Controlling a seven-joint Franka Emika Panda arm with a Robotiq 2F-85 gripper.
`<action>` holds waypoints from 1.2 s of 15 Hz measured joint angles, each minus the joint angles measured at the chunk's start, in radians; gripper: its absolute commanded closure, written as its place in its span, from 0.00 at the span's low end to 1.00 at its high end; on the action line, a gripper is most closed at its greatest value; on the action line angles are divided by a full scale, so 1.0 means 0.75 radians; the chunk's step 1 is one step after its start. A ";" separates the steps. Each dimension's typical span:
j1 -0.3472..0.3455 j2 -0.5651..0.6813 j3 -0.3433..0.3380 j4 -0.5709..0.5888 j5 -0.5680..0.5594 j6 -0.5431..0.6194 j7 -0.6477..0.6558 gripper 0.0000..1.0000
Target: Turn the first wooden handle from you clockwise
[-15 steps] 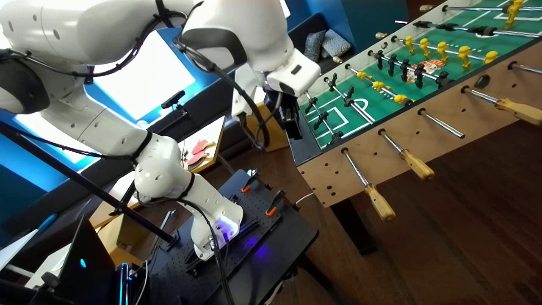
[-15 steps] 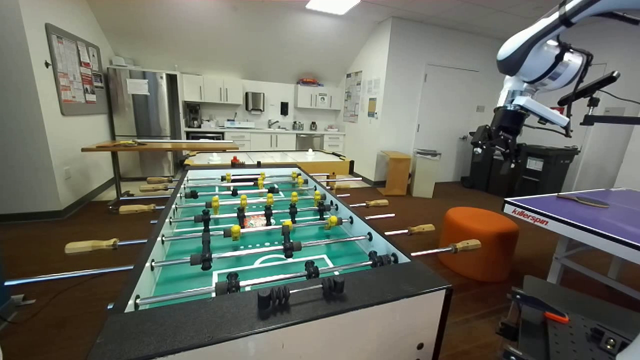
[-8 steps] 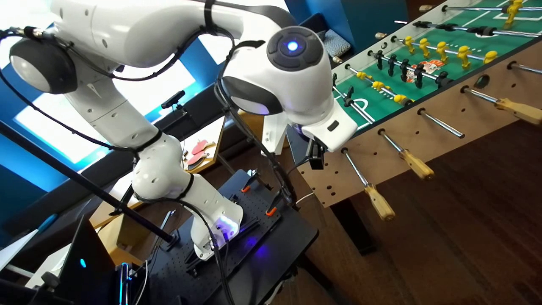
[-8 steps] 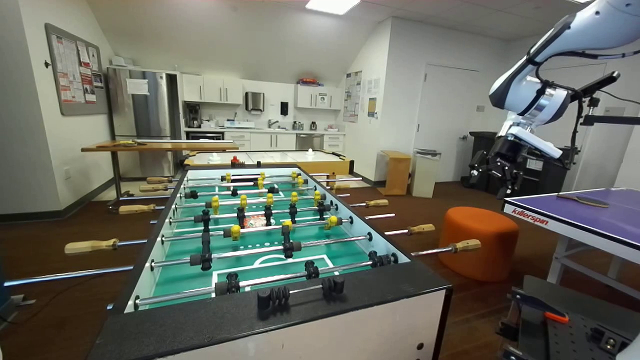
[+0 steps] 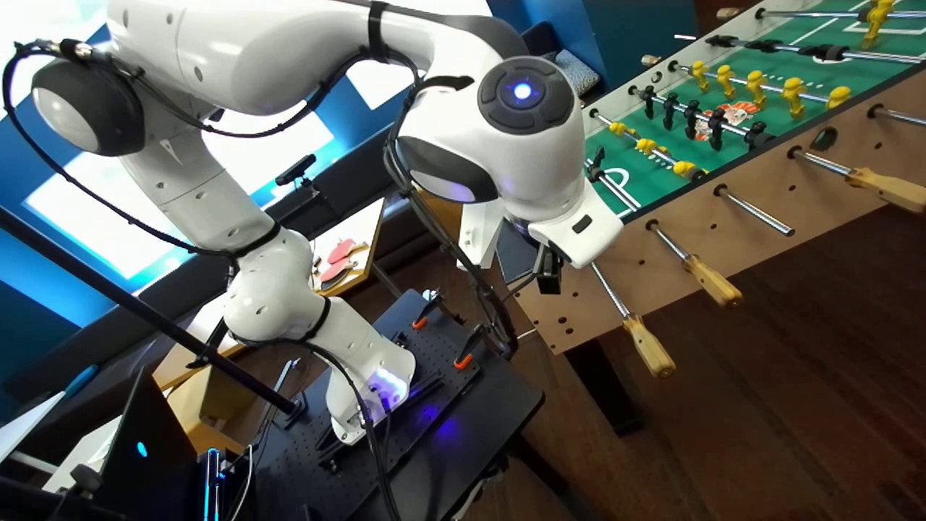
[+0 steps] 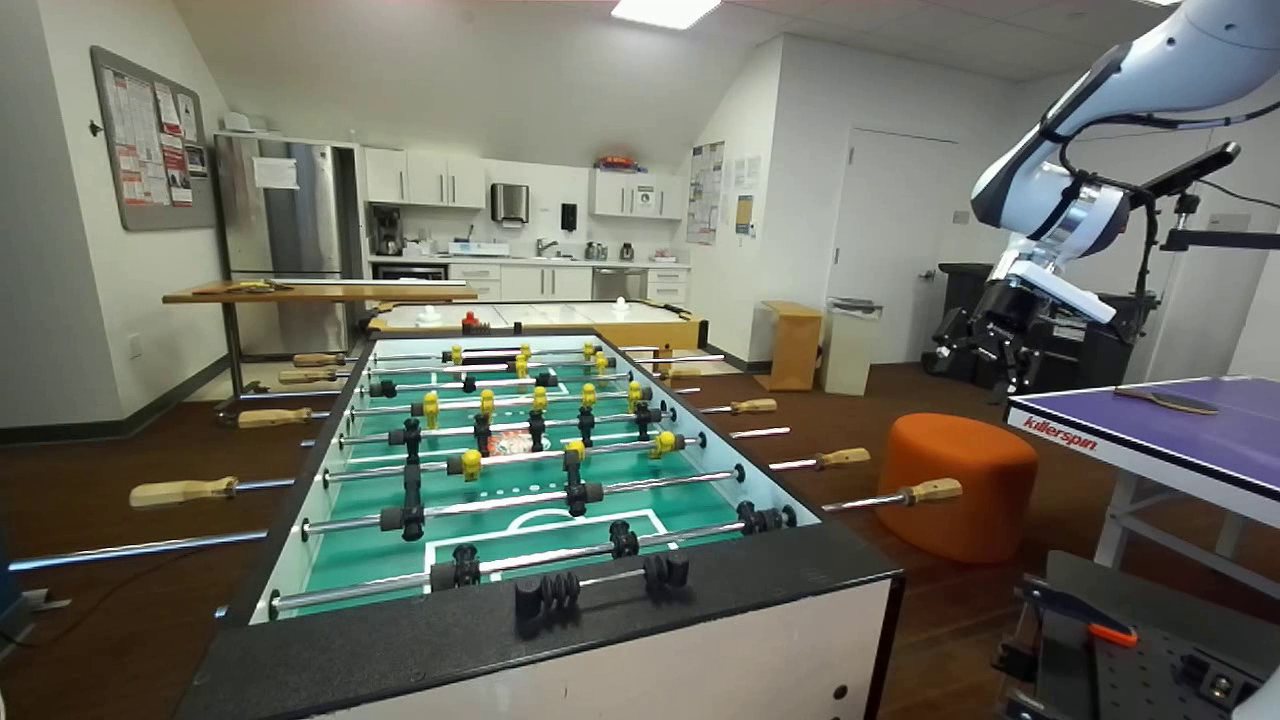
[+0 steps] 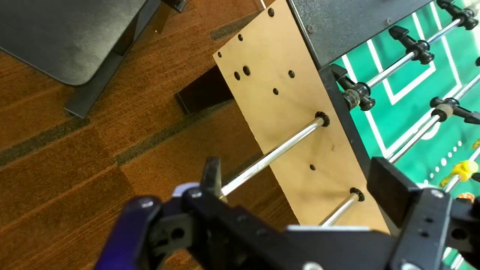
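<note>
Your hand [image 7: 299,177] is spread wide, holding nothing.
In an exterior view you see it above the first handle [image 6: 936,490], well apart.

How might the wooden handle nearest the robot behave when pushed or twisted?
The wooden handle likely feels stiff, looking like solid wood. Its straight metal rod enters a round bushing, so it probably spins or slides lengthwise. Its smooth-looking, rounded surface may slip.

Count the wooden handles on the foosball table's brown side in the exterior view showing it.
3, left to right: first handle, second handle, and, past a bare rod, third handle at the picture's right edge. More may lie out of frame.
</note>
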 measured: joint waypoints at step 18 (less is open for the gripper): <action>-0.595 0.646 0.261 0.599 0.229 -0.483 -0.317 0.00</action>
